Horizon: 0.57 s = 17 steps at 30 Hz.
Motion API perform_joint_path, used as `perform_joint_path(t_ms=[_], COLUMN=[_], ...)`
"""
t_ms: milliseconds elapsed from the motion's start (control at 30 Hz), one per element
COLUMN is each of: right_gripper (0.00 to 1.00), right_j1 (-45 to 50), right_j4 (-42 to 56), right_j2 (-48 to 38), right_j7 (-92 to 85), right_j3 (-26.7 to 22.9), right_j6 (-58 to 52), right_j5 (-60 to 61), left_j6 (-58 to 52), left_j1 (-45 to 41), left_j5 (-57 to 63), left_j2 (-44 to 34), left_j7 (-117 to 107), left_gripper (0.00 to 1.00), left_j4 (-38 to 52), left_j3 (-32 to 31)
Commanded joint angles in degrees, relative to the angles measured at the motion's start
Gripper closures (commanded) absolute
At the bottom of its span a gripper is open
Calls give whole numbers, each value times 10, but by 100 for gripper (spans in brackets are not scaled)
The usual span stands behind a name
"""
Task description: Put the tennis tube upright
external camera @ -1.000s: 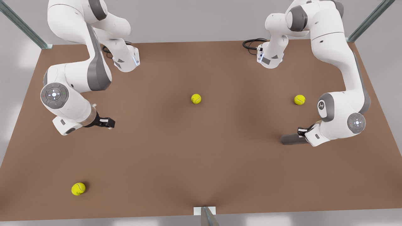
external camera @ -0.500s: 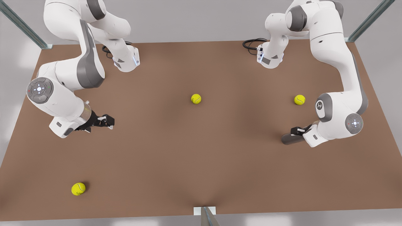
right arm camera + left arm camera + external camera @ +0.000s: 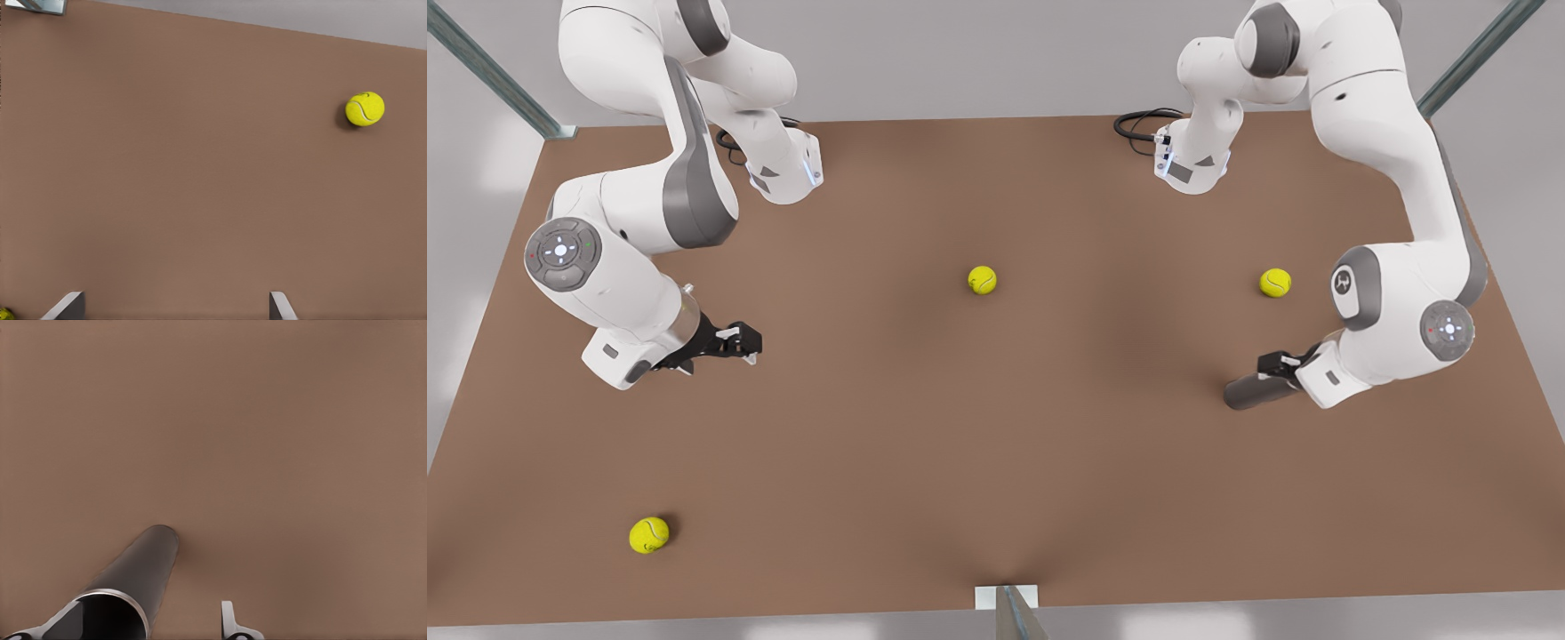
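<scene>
Going by the front view as a clock face: the tennis tube (image 3: 1249,391) is lying on its side on the brown table (image 3: 996,462) out around 3 o'clock, tipped slightly, not upright. The arm is covering its far end, so I'm only seeing the closed, rounded end poking out toward the middle.

The left gripper (image 3: 1279,364) is sitting right at that covered end. In the left wrist view the tube (image 3: 140,577) is running away from the camera with its open mouth nearest, and the gripper (image 3: 148,607) is spread wide around it. One finger (image 3: 50,627) is right at the rim, the other is standing clear of the tube. Both are cut off at the edge, so I can't tell if there's actual contact.

The right gripper (image 3: 749,342) is hanging at about 9 o'clock, well apart from the tube, spread wide on nothing (image 3: 177,297).

Tennis balls are sitting just above centre (image 3: 982,280), just above 3 o'clock (image 3: 1275,283) and at 8 o'clock (image 3: 649,535).
</scene>
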Motion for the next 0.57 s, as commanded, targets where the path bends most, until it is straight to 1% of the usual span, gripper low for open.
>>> perform_joint_path(t_ms=[0,33,67,167,200,233,267,367,533], right_gripper=[0,0,0,0,0,0,0,0,0], right_j1=[0,1,1,0,0,0,0,0,0], right_j4=[0,1,0,1,1,1,1,1,1], right_j2=[0,0,0,0,0,0,0,0,0], right_j7=[0,0,0,0,0,0,0,0,1], right_j3=[0,0,0,0,0,-1,0,0,0], right_j6=[0,0,0,-1,-2,-2,-2,-2,-2], right_j5=[0,0,0,-1,-2,-1,-1,-2,-3], left_j6=[0,-1,-35,-182,-202,-217,-215,-214,-211], left_j1=[0,0,4,26,26,39,52,50,50], left_j5=[11,26,37,61,77,101,121,133,133], left_j2=[-2,-9,-9,-9,-10,-17,-31,-53,-59], left_j7=[0,-3,-6,-10,-10,-11,-10,-10,-10], left_gripper=[0,0,0,0,0,0,0,0,0], left_j4=[0,0,38,143,159,171,170,164,155], left_j3=[0,-1,-14,-20,-25,-48,-67,-68,-68])
